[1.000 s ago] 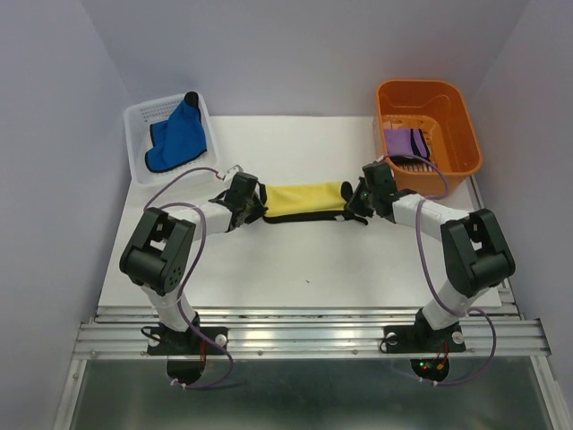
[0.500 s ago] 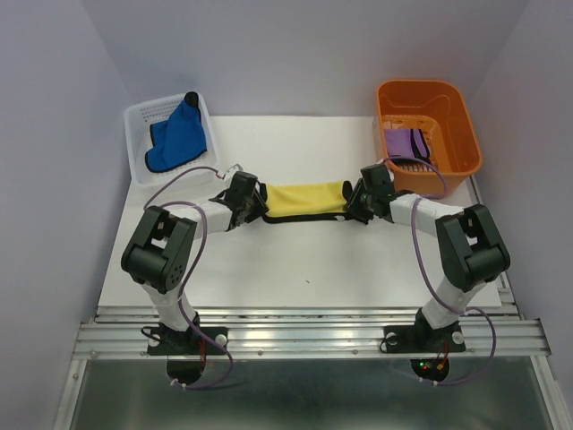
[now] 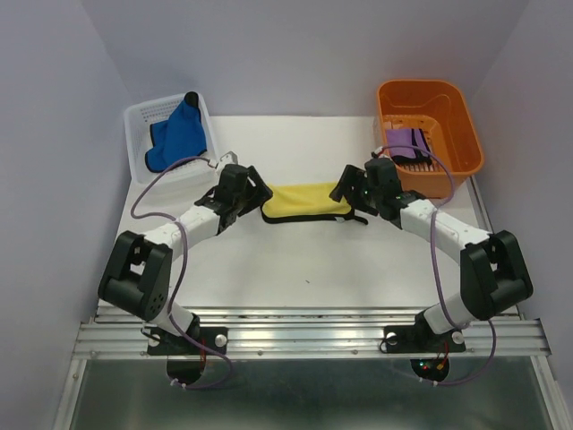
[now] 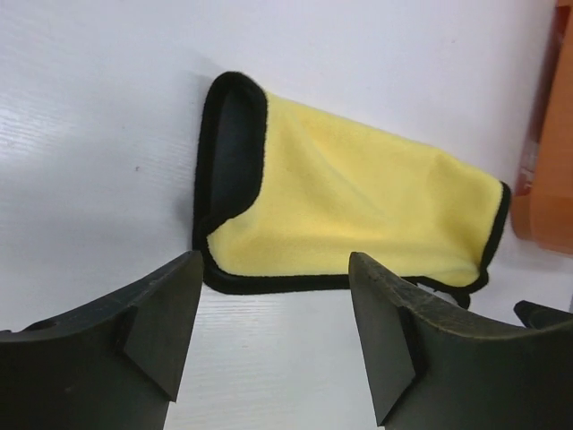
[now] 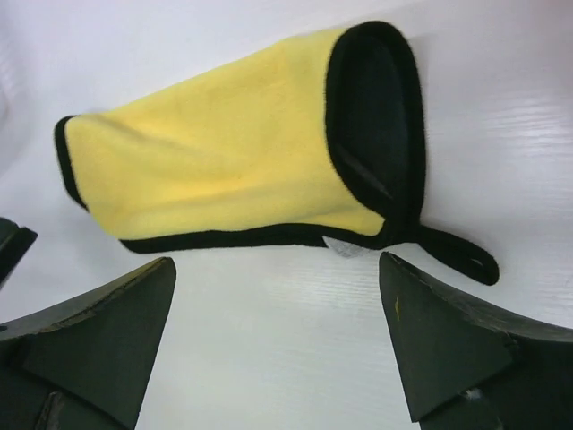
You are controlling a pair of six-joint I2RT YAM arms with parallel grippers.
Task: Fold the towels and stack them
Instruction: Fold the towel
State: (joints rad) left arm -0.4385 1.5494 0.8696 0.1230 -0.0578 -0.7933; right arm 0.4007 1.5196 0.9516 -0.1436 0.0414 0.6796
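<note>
1. Yellow towel [image 3: 306,201]: it lies folded into a flat band on the white worktop [image 3: 295,260], between the 2 arms, with its long axis running left to right. Black edging runs along its near side. In my left wrist view the left end gapes slightly and shows a dark inner face. In my right wrist view the right end does the same, and a black hanging loop [image 5: 458,253] trails from that end onto the worktop.

2. Left tool [image 3: 258,191]: it sits just beside the towel's left end. The left wrist view shows both fingers [image 4: 161,327] spread wide with bare worktop between them. The towel lies beyond the tips, apart from them. The tool holds nothing.

3. Right tool [image 3: 346,189]: it sits just beside the towel's right end. Its fingers [image 5: 452,349] are also spread wide, with only worktop between them. The towel is clear of the tips.

4. Blue towel [image 3: 179,134]: it is bunched and unfolded in the white mesh basket [image 3: 148,112] at the far left of the worktop. 1 dark corner pokes up at the basket's far side.

5. Purple towel [image 3: 407,143]: it lies inside the orange bin [image 3: 448,94] at the far right, against the bin's left wall. A dark strip shows along its near edge. I cannot tell how it is folded.
</note>
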